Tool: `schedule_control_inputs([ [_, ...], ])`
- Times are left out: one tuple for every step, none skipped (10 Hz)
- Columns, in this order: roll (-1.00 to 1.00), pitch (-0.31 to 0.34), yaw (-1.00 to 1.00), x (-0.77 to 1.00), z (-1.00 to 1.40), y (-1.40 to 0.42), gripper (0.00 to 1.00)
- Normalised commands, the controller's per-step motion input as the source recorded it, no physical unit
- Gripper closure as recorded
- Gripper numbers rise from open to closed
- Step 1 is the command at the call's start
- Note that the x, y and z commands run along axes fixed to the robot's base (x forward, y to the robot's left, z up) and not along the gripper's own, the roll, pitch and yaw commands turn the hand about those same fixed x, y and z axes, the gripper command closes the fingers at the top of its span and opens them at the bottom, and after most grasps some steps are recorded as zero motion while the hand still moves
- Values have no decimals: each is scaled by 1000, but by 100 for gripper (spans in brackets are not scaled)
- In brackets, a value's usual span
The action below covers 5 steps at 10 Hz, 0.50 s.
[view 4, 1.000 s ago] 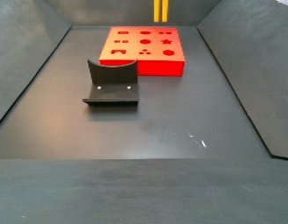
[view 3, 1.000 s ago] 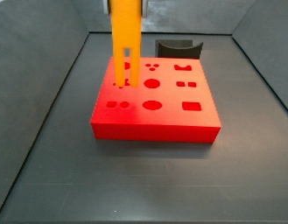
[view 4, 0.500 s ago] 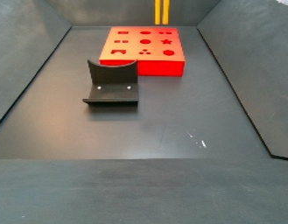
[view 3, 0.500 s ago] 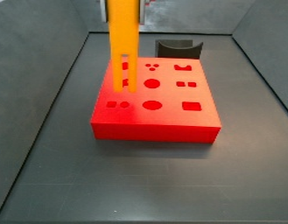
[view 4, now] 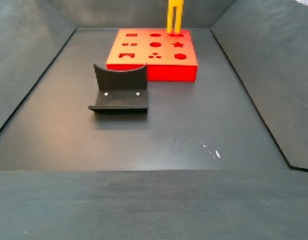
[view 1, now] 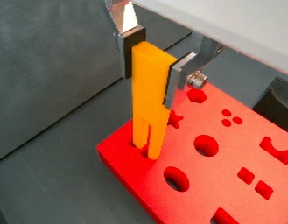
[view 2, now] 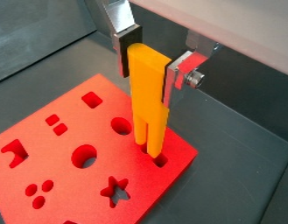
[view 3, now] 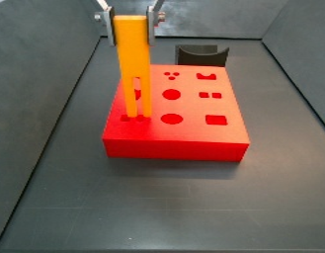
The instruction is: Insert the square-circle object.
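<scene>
- Gripper point(view 1: 150, 59) stands closest to the wrist cameras, clamped on the upper end of the square-circle object point(view 1: 150, 101), one silver finger point(view 2: 129, 37) flat on each side of the orange-yellow bar.
- Bar hangs upright, prongs down. In both wrist views the prong tips sit at a pair of holes near a corner of the red block point(view 2: 64, 171); in a side view they appear to be still just above them.
- Step in hand, as I judge it: the insertion itself, with the prongs not yet in.
- Next move probably calls for a straight, slow push down with the bar kept vertical, so neither prong catches a hole edge, and release only once it stops.
- Beyond the bar, the block's top carries about nine shaped cut-outs or groups of them: circles, squares, a star, dots.
- Farther off, at roughly 7 o'clock from the block in a side view, one dark grey curved piece point(view 4: 119, 90) lies on the tabletop point(view 4: 182, 141), close to the block.
- Count: one gripper, one bar, one block, one grey piece.
</scene>
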Motion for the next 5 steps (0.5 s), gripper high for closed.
schedule_control_inputs([
  [30,41,-40,0,-89,0,100],
  [67,73,-86,-3,-83,0,100],
  [39,44,-40,0,-43,0,100],
  [67,63,-66,0,-86,0,100],
  [56,76,-97,0,-94,0,100],
])
